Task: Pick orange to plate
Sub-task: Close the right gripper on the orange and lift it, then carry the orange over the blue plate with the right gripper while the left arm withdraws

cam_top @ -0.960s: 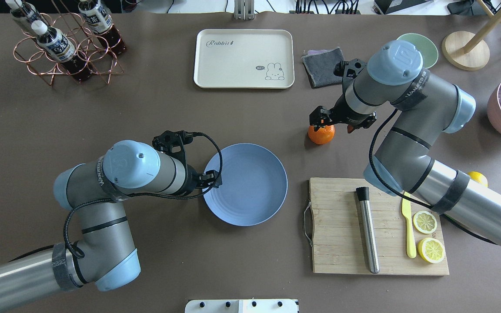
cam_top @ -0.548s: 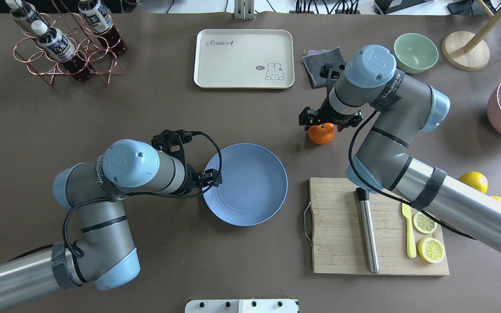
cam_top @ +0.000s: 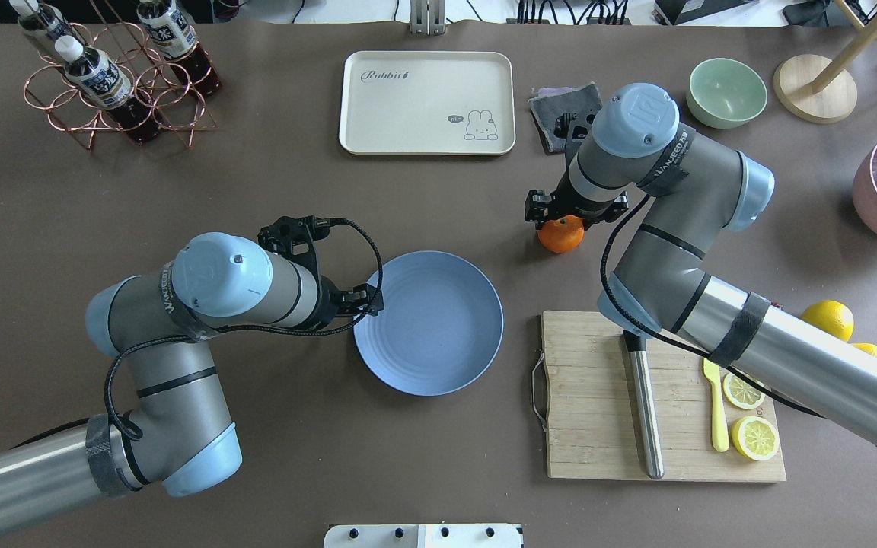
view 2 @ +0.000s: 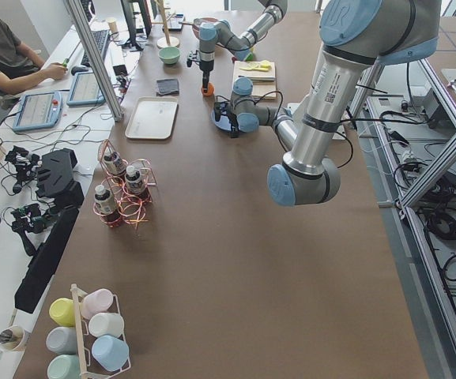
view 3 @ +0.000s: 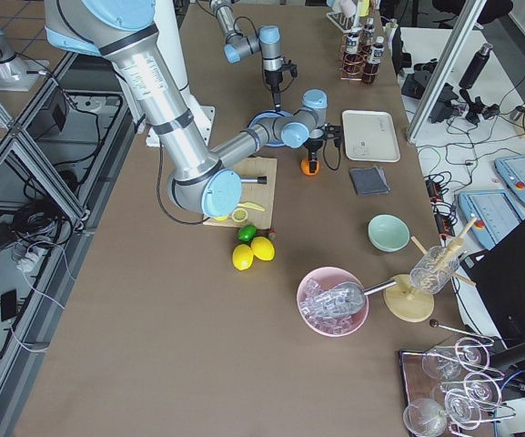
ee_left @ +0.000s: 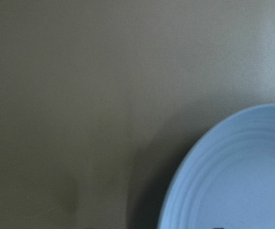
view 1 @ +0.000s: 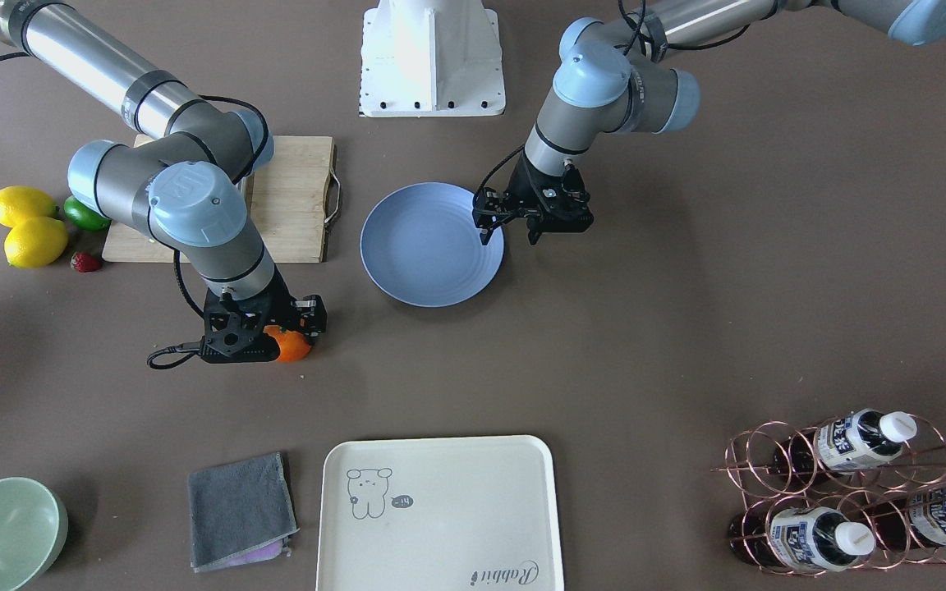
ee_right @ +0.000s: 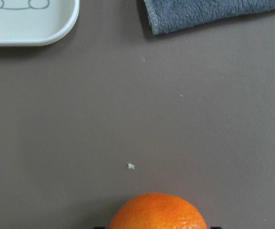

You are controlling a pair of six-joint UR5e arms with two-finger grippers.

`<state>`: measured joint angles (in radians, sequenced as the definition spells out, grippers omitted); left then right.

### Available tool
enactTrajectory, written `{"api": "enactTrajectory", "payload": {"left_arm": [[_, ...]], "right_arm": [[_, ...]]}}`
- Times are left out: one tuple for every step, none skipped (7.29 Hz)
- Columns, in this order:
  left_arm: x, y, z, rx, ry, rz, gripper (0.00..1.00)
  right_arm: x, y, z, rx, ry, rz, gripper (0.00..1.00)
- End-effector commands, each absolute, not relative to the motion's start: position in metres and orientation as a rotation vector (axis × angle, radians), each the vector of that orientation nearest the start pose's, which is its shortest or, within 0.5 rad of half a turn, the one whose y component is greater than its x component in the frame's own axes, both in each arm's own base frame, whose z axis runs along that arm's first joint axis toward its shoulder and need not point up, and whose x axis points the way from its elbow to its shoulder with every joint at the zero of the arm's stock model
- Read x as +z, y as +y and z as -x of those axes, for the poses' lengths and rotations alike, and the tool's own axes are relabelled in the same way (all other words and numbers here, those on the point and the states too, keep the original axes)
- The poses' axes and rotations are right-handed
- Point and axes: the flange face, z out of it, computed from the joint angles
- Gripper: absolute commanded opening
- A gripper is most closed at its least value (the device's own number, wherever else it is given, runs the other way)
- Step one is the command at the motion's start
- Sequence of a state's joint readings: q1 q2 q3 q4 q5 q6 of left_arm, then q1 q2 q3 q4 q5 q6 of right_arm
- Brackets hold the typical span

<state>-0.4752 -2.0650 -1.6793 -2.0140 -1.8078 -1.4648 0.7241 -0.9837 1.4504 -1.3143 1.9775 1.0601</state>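
Blue plate: bare, mid-table; left gripper hung at its left rim, jaws spread, holding nothing. Orange: sat on the table well right of the plate, right gripper low over it, jaws spread either side, no pinch seen. Hazards, as I judged: an off-centre squeeze could roll the round fruit away; a slack grip could drop it in transit; set down, it could roll off the flat plate. Surface: brown, matte. Room: tray, cloth, board, lemon; operator seated alongside.

Left claw, right claw, both spread
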Motion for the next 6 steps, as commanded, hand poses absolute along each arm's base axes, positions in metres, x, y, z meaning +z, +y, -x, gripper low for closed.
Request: {"api": "enactTrajectory", "payload": {"left_arm": [[0.265,-0.422,-0.5,-0.242,1.088,-0.131,0.87],[0.286,-0.427,-0.467,-0.231,1.069,-0.149,0.96],[0.304,-0.446,-0.428,-0.168,1.051,-0.175,0.97],[0.325,-0.458,-0.399,-0.152,1.033,-0.169,0.97],[0.334,-0.467,-0.381,-0.136,1.026,-0.174,0.97],[0.341,-0.469,-0.377,-0.119,1.014,-0.182,0.97]], "right_arm": [[0.29,-0.542,0.47,0.06,-0.868,-0.091,0.0],[0.227,-0.519,0.467,0.125,-0.922,-0.02,0.0],[0.186,-0.474,0.487,0.138,-0.947,0.021,0.0],[0.163,-0.431,0.528,0.161,-0.95,0.036,0.0],[0.157,-0.387,0.572,0.142,-0.928,-0.003,0.0],[0.163,-0.372,0.594,0.13,-0.904,-0.019,0.0]]}}
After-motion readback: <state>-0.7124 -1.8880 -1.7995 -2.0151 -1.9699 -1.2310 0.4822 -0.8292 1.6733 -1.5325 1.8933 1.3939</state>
